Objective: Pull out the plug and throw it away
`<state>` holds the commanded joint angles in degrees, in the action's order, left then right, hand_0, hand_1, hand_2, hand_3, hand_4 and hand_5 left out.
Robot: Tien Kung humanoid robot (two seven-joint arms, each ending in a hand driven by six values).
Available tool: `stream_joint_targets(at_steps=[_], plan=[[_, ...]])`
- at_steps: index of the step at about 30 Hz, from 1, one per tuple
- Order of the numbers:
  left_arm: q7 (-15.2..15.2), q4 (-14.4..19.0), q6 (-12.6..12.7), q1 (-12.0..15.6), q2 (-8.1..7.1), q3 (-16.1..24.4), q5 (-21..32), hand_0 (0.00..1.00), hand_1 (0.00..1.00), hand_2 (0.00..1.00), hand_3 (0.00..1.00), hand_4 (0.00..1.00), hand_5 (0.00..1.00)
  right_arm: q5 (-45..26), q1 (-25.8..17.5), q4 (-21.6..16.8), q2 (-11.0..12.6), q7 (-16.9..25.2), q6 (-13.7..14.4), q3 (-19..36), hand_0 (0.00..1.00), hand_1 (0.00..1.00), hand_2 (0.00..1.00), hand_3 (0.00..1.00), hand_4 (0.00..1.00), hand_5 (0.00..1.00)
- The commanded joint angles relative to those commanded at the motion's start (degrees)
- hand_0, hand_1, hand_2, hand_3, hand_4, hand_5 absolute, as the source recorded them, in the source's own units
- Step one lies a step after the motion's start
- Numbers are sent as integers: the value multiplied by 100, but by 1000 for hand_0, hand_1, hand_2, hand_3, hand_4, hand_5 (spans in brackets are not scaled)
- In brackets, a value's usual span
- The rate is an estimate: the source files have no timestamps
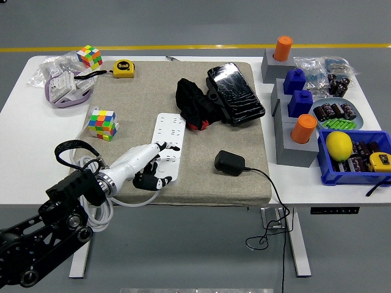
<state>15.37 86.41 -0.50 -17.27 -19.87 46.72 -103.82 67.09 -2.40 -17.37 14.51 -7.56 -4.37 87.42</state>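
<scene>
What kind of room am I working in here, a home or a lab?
Most likely a lab or workshop test station, not a home. A yellow line is taped on a grey industrial floor, the white table is a standing desk, and practice props lie about: Rubik's cubes, a blue bin of parts.

Left hand [148,166] low; fingers spread

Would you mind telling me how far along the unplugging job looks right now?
Done: the black plug adapter lies free on the beige mat, apart from the white power strip, whose visible sockets hold nothing. In hand: nothing; the left hand rests open on the strip's near end. Left: only drawing the hand back; no bin is visible.
</scene>
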Motion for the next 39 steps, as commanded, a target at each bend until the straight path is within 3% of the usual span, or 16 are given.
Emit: stream_joint_targets(at_steps=[3, 9, 24, 35, 39], plan=[[148, 114, -210, 78, -84, -1, 21, 67, 56, 131, 827, 485, 2, 5, -6, 2, -1, -3, 0, 6, 566, 653, 668, 571, 970, 508], [212, 163, -428, 161, -99, 35, 78, 64, 55, 132, 813, 495, 2, -9, -5, -10, 7, -2, 8, -16, 566, 653, 668, 570, 970, 508], [317, -21, -450, 136, -141, 130, -111, 56, 47, 128, 780, 495, 2, -2, -8, -1, 1, -4, 0, -5, 565, 653, 668, 570, 970, 507], [478, -92, -622, 138, -155, 58, -162, 55, 45, 127, 745, 491, 2, -9, -2, -3, 4, -4, 2, -21, 566, 652, 668, 570, 969, 507], [316, 46, -503, 128, -150, 147, -137, 55, 45, 127, 745, 491, 2, -6, 0, -3, 0, -5, 4, -4, 566, 652, 668, 570, 969, 507]])
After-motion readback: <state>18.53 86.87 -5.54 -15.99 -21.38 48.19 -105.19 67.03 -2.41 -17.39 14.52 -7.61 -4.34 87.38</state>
